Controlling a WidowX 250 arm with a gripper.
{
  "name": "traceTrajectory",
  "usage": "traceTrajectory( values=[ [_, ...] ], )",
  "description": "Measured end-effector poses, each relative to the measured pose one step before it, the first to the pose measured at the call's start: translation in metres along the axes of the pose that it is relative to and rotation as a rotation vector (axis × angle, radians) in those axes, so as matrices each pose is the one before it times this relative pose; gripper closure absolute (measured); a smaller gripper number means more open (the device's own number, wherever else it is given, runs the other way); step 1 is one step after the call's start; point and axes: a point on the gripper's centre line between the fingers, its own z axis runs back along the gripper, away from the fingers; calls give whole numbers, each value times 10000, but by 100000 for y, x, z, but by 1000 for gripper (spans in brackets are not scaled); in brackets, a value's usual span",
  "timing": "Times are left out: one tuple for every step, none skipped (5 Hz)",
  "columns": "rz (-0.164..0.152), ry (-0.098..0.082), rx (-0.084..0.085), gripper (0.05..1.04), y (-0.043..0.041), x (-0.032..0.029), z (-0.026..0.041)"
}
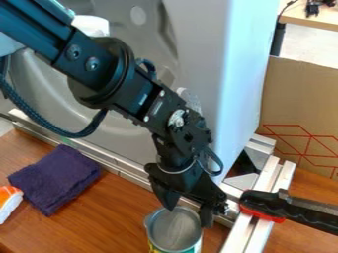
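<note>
The black end effector (190,212) hangs down right at the top of an open tin can (175,232), with its two fingers spread apart. The can sits on the brown wood counter (99,217). Over to one side I see a dark purple cloth (56,179), neatly folded, and an orange and white toy (8,201) near it. A black and red clamp (290,210) is on the shiny metal bars (265,185).

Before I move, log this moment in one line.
claw: open, at can | can: upright on table | purple cloth: left of can | clamp: on metal rail
</note>
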Motion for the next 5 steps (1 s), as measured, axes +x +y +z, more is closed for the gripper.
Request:
traceTrajectory(
  values=[
    [123,-39,-39,83,159,-95,-209],
    [-110,61,139,83,212,-62,18],
    [72,594,460,83,317,-1156,139],
    [-173,1049,645,83,-502,-2842,222],
    [49,966,371,83,-4,-3093,-10]
  ],
)
